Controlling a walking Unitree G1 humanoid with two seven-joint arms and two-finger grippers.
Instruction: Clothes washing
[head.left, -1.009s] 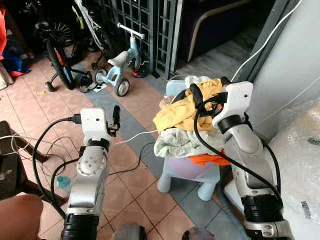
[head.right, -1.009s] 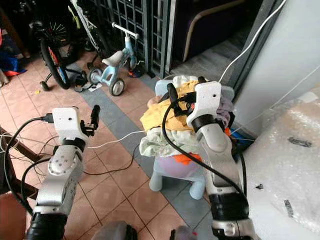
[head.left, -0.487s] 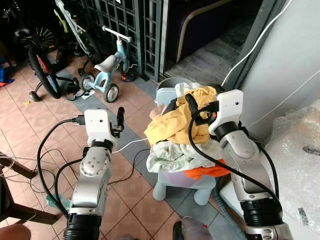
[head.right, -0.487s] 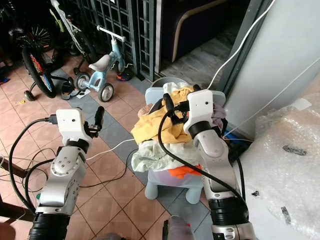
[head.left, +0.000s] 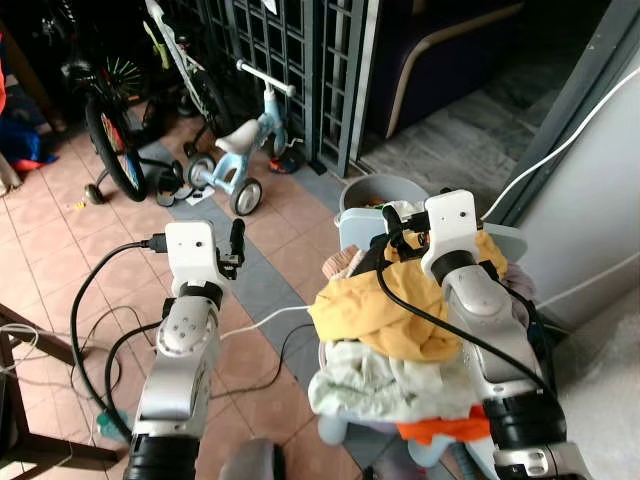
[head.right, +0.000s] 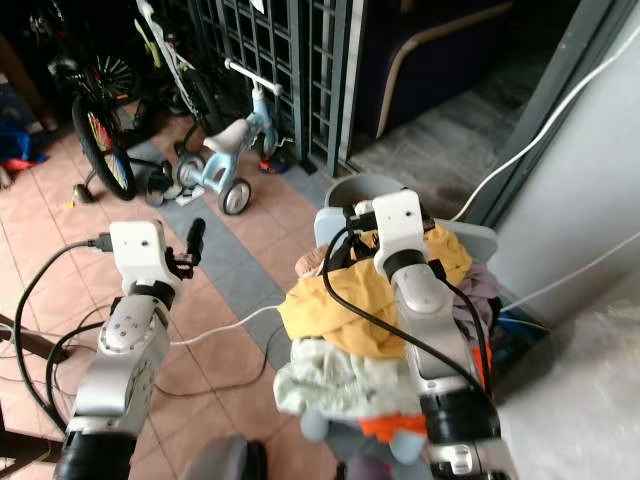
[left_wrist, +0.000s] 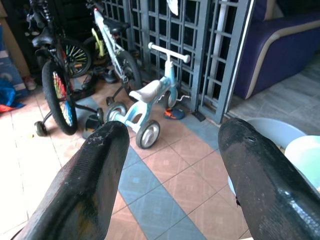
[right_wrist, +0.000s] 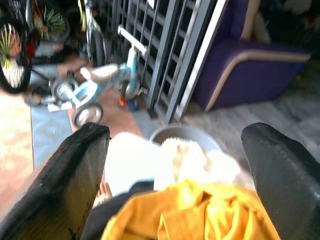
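We see two silver arms w/ black collars near the elbows, each ending in a white boxy wrist block w/ small screw holes. Thick black cables loop from each block down the forearm. Left gripper & right gripper each have two long, matte black, scuffed fingers.

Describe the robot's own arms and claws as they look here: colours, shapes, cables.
Both arms are silver metal with black collars low down. Each ends in a white boxy wrist housing carrying a claw of two long black fingers: left claw, right claw. Thick black cables loop from each wrist back along the arm.
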